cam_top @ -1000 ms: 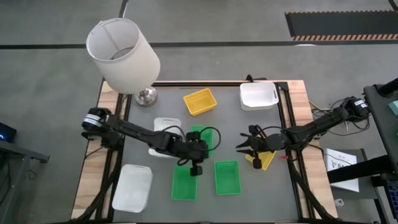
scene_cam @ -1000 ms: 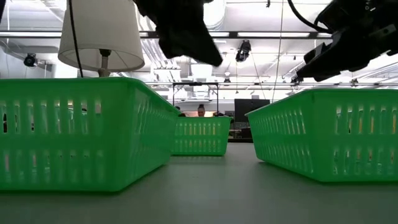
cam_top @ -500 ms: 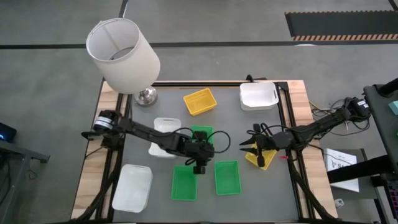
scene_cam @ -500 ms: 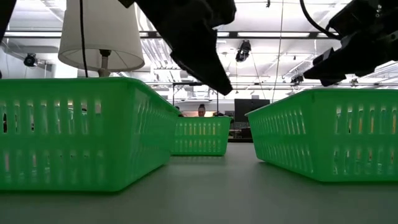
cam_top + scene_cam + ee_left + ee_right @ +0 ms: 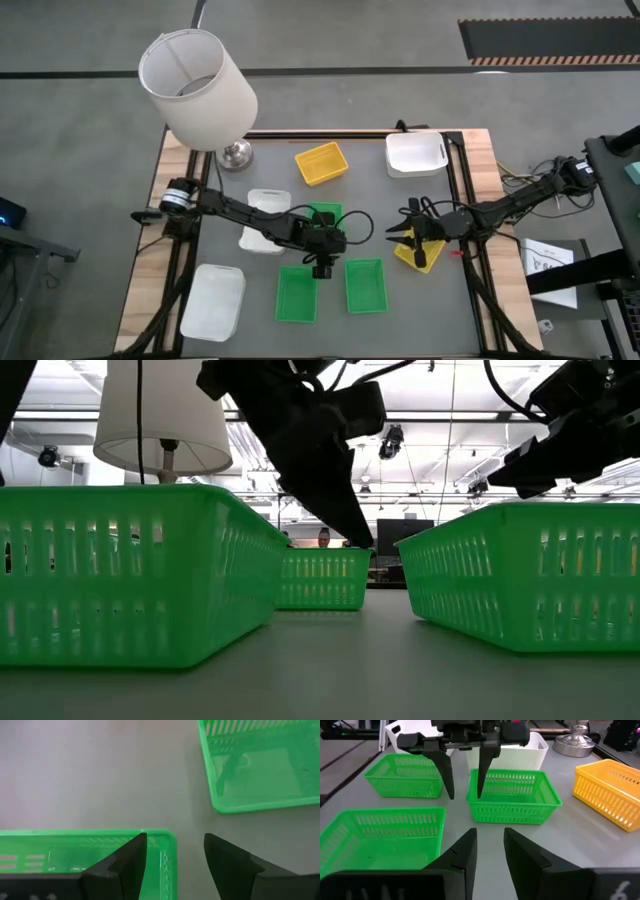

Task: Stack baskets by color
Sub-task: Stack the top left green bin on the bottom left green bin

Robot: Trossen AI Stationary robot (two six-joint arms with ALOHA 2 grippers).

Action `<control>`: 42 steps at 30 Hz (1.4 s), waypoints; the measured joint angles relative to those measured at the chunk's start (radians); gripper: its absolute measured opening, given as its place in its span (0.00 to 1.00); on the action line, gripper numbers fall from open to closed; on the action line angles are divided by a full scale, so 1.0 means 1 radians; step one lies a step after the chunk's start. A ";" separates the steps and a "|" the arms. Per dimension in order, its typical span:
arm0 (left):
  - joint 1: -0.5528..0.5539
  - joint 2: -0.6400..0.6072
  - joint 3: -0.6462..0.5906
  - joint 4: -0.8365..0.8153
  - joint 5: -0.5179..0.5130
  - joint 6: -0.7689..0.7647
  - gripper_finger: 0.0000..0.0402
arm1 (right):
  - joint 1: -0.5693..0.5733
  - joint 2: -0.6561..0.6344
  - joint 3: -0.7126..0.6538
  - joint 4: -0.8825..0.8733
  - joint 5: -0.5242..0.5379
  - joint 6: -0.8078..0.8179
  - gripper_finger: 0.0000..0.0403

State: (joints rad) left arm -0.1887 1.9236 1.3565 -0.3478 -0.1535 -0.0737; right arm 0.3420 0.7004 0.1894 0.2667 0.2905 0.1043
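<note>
Left arm poised among the green baskets

The left end effector (image 5: 320, 270) hangs partly open and empty between the three green baskets (image 5: 365, 285) mid-tabletop (image 5: 400, 205). The right end effector (image 5: 405, 233), slightly parted, holds nothing beside a yellow basket (image 5: 418, 256).

Grey surface (image 5: 375, 195) on a wooden frame carries a lamp (image 5: 198, 88) at its far left corner. Three green baskets (image 5: 365, 285) near the middle and front, two yellow baskets (image 5: 321, 163), one far and one at right. White baskets (image 5: 415, 153): far right, centre-left, front-left corner.
</note>
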 joint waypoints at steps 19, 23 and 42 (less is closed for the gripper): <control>0.009 0.000 -0.033 0.001 0.000 -0.025 0.03 | 0.000 0.001 0.000 0.001 -0.001 0.000 0.23; 0.009 0.000 -0.030 0.000 0.000 -0.025 0.02 | 0.000 0.002 0.000 0.000 -0.001 0.000 0.23; -0.185 -0.079 0.247 -0.281 -0.254 -0.109 0.00 | 0.000 0.001 -0.001 0.000 -0.001 -0.041 0.23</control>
State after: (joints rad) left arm -0.3736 1.8443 1.6034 -0.6289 -0.4080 -0.1825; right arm 0.3420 0.7017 0.1884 0.2662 0.2893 0.0631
